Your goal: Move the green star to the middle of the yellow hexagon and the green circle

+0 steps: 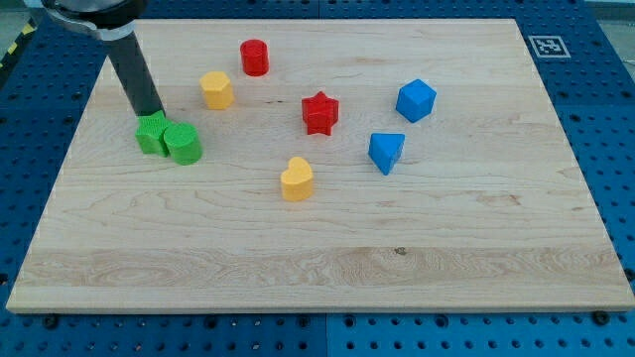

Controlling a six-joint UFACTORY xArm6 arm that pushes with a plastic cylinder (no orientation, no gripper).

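Since there's no claw to report, just my tip (154, 112) touching the green star (151, 134) upper left, jammed against the green circle (183, 143), it still needs nudging toward the yellow hexagon (216, 89).

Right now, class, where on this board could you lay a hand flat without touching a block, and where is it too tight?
Bare wood runs along the view's bottom, below the yellow heart, and down the view's right, past the blue cube. It is tight at the upper left: my tip touches the green star, which sits against the green circle.
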